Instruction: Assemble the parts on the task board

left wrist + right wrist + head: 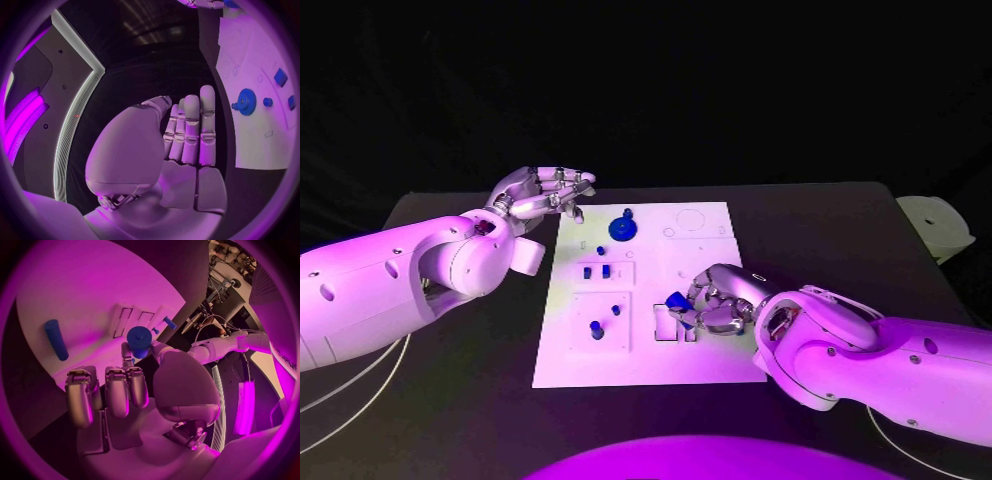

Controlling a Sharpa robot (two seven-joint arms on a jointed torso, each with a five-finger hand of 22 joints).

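A black table [459,350] runs out into darkness on every side, with the white task board [646,360] lying between my two arms. My right hand [715,303] sits over the board's near right part, and between thumb and fingertip I pinch a blue part [139,338] with a rounded head; my other fingers [117,390] lie side by side, loosely curled and touching nothing. Just beyond my fingertips are two narrow slots [132,320] cut in the board, and off to one side of my fingers a blue rod [55,339] lies flat on the white surface.

My left hand [548,192] hovers off the board's far left corner, holding nothing, its fingers [190,130] straight and pressed together. Just past those fingertips a blue gear [247,102] sits on the board, with smaller blue pieces [280,77] beside it.

I judge that I am seating the pinched part. To do it well I should square it over its opening before lowering, keep the pinch firm but light, and press straight down without tilting. My left hand could steady the board's edge.

I can read no writing, brand or label anywhere.
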